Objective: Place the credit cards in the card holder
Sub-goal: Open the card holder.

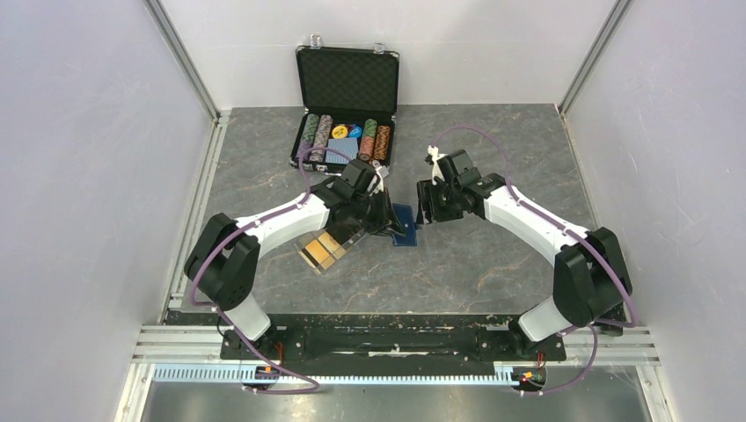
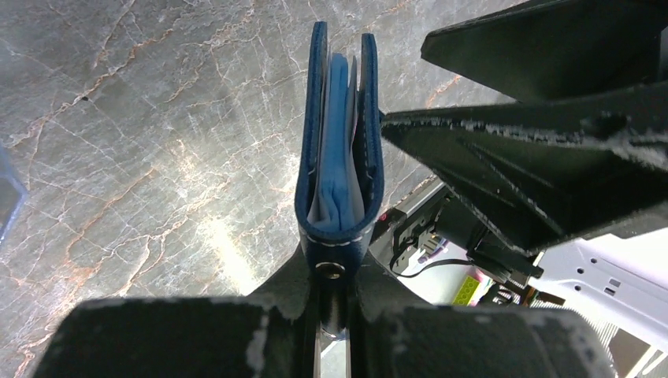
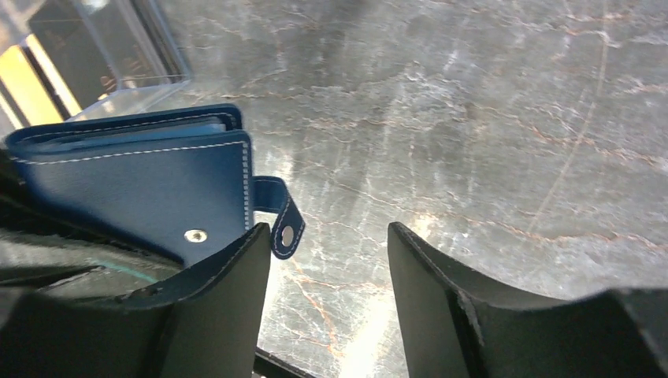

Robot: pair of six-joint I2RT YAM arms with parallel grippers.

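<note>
White arm shells [image 1: 281,216], black joints [image 1: 222,264], looping purple cables [image 1: 471,128]

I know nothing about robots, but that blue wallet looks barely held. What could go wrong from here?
1. The left gripper pinches the card holder only by one end. A push from the open right gripper, close beside its cover, could twist it loose.
2. The snap tab hangs undone right next to that gripper and might snag on it.
</note>
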